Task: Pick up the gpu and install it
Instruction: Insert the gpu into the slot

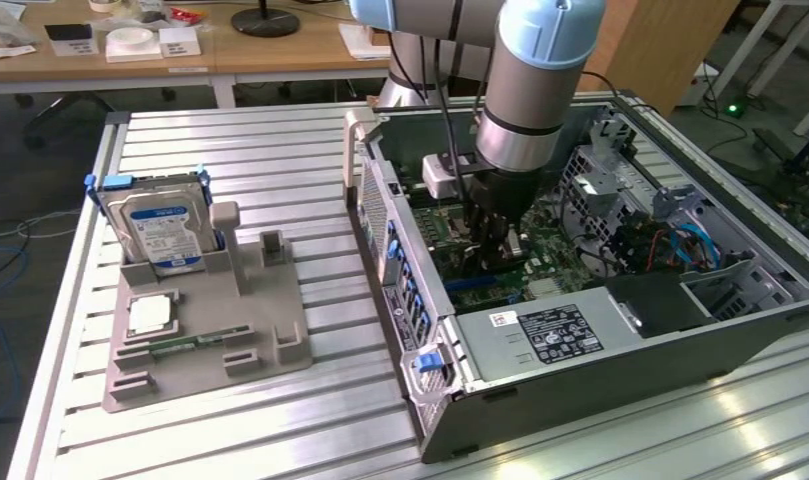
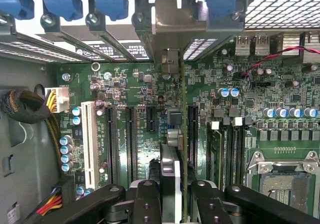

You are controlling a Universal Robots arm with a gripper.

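The gpu (image 2: 176, 134) shows edge-on in the wrist view, a thin green card standing upright over the motherboard (image 2: 135, 129) in line with a long black slot. Its silver end bracket (image 2: 172, 19) reaches the rear slot openings of the case. My gripper (image 2: 175, 204) is shut on the card's upper edge, one black finger (image 2: 145, 199) on each side. In the exterior view the gripper (image 1: 495, 235) hangs straight down inside the open computer case (image 1: 418, 330), with the gpu (image 1: 514, 250) below it. Whether the card is seated in the slot I cannot tell.
On the exterior view's left a grey holder tray (image 1: 264, 320) carries a silver hard drive (image 1: 164, 225), a memory stick (image 1: 191, 343) and a square chip (image 1: 151, 315). Inside the case are cables (image 1: 684, 245), a power supply (image 1: 551, 335) and the CPU socket (image 2: 287, 184).
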